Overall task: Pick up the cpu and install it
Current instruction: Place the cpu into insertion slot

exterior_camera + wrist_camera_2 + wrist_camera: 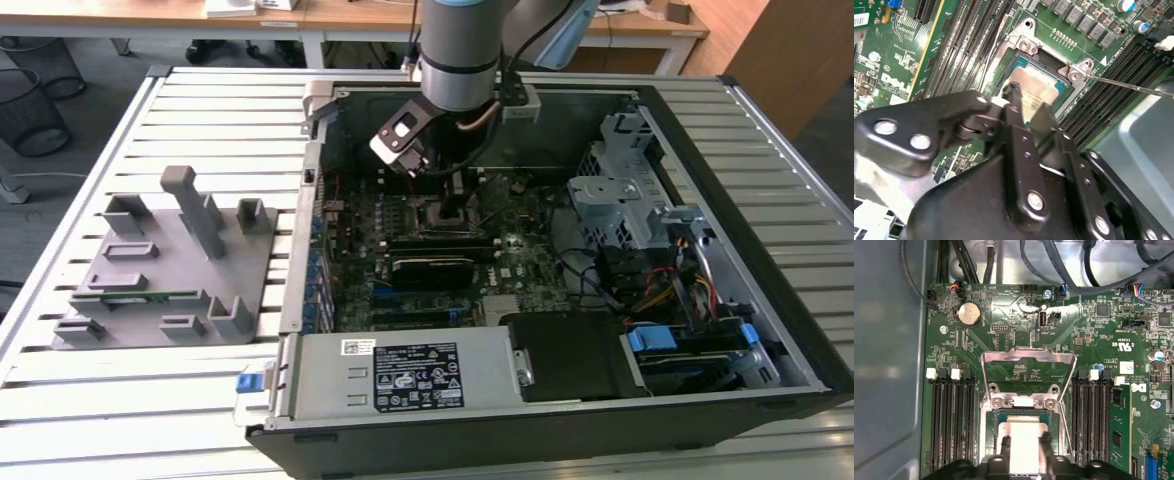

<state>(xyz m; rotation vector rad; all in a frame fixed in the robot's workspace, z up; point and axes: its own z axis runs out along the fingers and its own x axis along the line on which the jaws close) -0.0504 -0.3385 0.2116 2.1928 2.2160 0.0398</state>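
**Operator:** Where is the cpu [1024, 427], and how does it lie?

**Technician:** It lies flat in the socket [1024, 402], between the memory slots [949, 420], metal top up. It is nearly square, slightly longer one way than the other. The gripper [1025, 444] sits directly over it; clamped or free, cannot tell.

**Operator:** Hazard?

**Technician:** Probably tilt or side-shift, which would bend the socket contacts.

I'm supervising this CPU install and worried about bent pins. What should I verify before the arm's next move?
1. Load plate flipped open: ok.
2. Lever swung aside: ok.
3. cpu lying inside the socket frame: ok.
4. cpu seated flat: cannot tell.
5. Claw centred over the cpu: ok.
6. Claw's hold on the cpu: cannot tell.
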